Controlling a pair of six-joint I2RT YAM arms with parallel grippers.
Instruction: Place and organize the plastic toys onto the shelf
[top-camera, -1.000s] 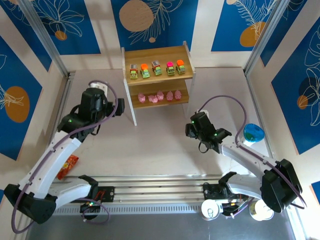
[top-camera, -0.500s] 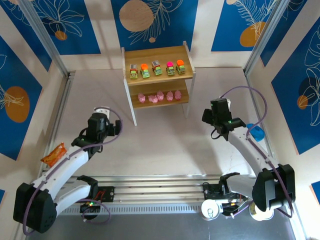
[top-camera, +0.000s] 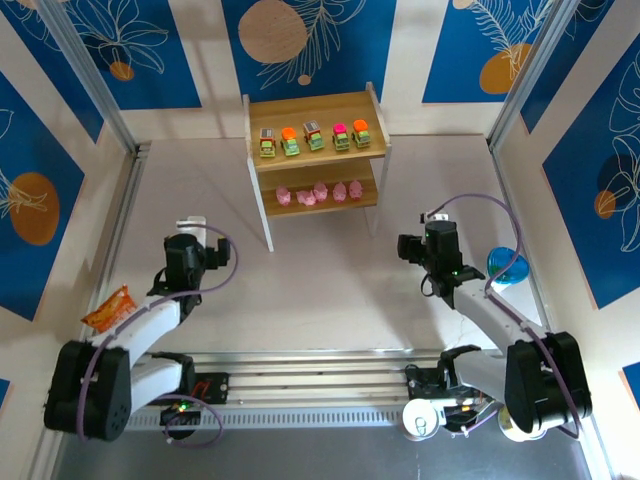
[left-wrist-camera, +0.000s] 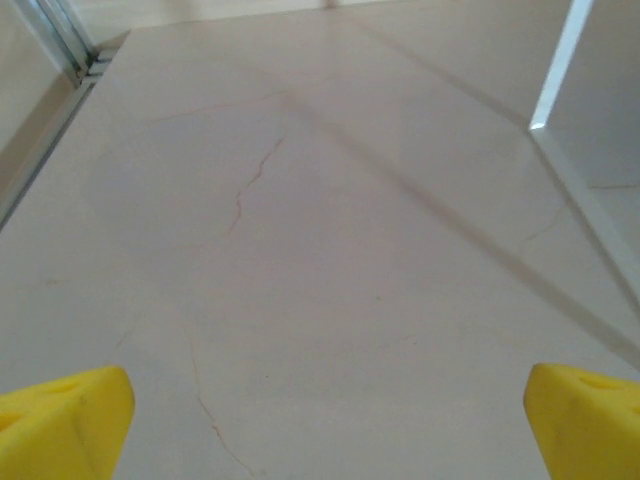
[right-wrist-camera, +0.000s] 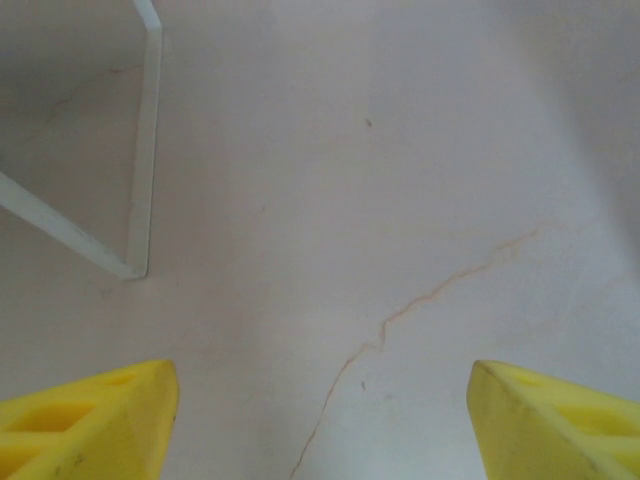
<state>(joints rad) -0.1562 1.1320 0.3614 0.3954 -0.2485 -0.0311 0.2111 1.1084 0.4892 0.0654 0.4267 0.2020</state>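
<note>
Both grippers are empty with their jaws spread.

Left gripper (left-wrist-camera: 325, 430): the jaws stand wide apart. Its yellow fingertips (left-wrist-camera: 65, 420) sit at the two bottom corners of the wrist view, with bare table (left-wrist-camera: 320, 250) between them.

Right gripper (right-wrist-camera: 320, 420): the jaws are parted and the yellow fingertips (right-wrist-camera: 90, 420) sit low in the frame. Between them you see only tabletop and a hairline crack (right-wrist-camera: 420, 305). Nothing is held on either side.

From above, you'll see the left gripper over the table, left of and nearer than the shelf (top-camera: 310, 105), well apart from it. The orange snack bag (top-camera: 108, 310) lies beside the left arm by the table's left edge.

The right gripper is over the table to the right of the shelf, near its right front leg but not touching it. That white leg (right-wrist-camera: 148, 150) shows at the upper left of the right wrist view. The blue cup (top-camera: 507, 268) stands just right of the right arm, close to the right wall.

The shelf stands at the far centre of the table, by the back wall.
- **Top tier:** five trucks (top-camera: 312, 137) stand side by side in one row, with grey, orange and pink tops.
- **Lower tier:** five pigs (top-camera: 318, 192) stand in one row. They are too small for you to tell whether they touch each other.

All ten toys are on the shelf.
</note>
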